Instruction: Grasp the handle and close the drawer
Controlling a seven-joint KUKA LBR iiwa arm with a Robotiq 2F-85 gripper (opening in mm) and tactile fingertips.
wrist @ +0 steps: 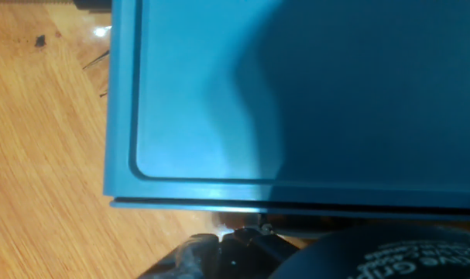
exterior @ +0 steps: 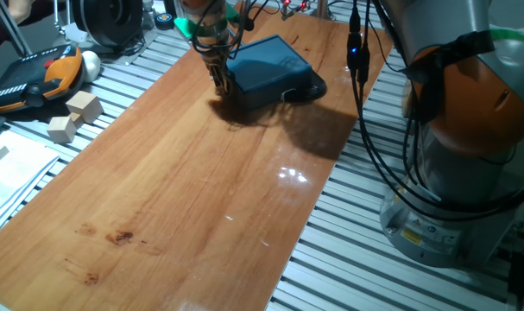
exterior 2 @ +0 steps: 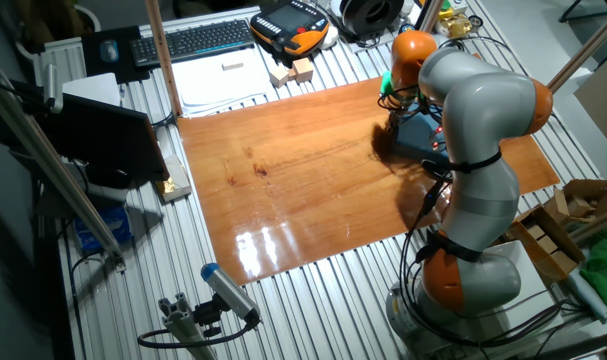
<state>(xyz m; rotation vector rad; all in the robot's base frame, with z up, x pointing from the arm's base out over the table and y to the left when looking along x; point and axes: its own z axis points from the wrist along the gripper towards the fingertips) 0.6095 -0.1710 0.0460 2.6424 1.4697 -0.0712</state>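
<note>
The drawer (exterior: 274, 65) sits at the far end of the wooden table (exterior: 201, 190), with the gripper (exterior: 222, 84) right at its front edge. In the one fixed view the teal unit reads as a single compact block with no tray sticking out toward the gripper, so the drawer looks closed or very nearly closed. On that judgement the pushing is done, and what is left is at most a last nudge and letting go.

The handle cannot be made out in any view; it is hidden behind the fingers or too small to tell. Nor do the pictures show how far apart the fingers stand, or whether they grip anything.

The hand view gives what the fixed cameras cannot: the box top (wrist: 296, 93) from directly above, its front edge flush, with only a thin dark seam beneath it and dark gripper parts (wrist: 242, 252) pressed close under that edge. The one fixed view alone shows the whole box outline and the gripper beside it. In the other fixed view the arm (exterior 2: 478, 150) covers most of the drawer (exterior 2: 415, 135), though it shows the arm's full posture folded over it.
</note>
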